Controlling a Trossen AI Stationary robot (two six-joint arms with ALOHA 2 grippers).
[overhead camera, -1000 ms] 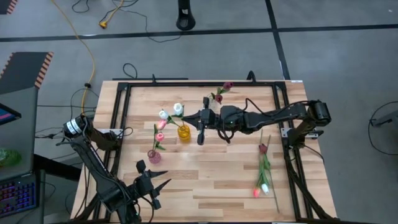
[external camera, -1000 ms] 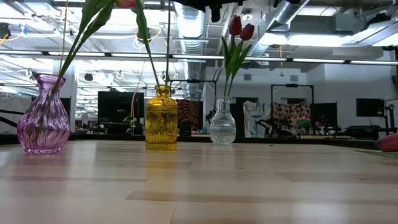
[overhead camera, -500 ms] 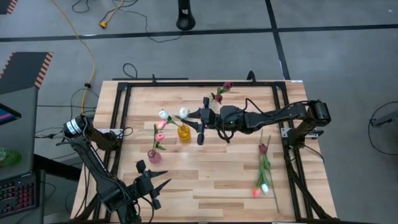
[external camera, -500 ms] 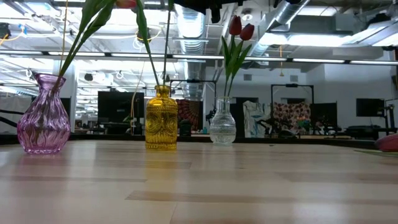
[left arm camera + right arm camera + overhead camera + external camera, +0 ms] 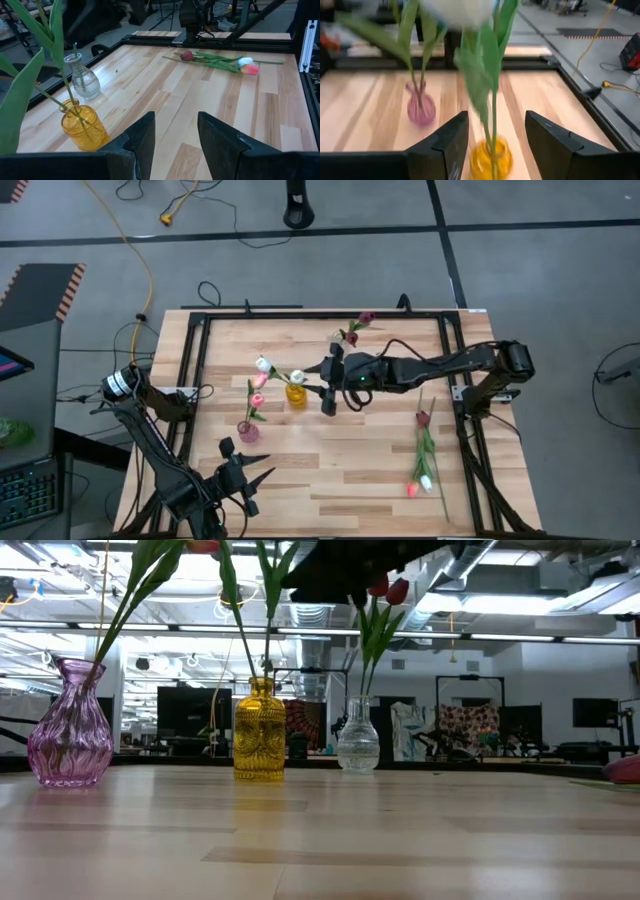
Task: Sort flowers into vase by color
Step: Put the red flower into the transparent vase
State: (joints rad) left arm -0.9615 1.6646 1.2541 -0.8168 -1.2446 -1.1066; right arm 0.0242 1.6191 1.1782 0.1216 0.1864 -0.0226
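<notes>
Two white flowers in yellow vase, right claw spread just beside, left claw spread, well apart.

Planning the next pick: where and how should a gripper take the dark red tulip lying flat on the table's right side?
Grip the dark red tulip on its thin green stem just behind the head, descending from above, fingers straddling the stem crosswise. It lies flat, and farther down the stem the leaves and the pink tulip crowd it.
</notes>
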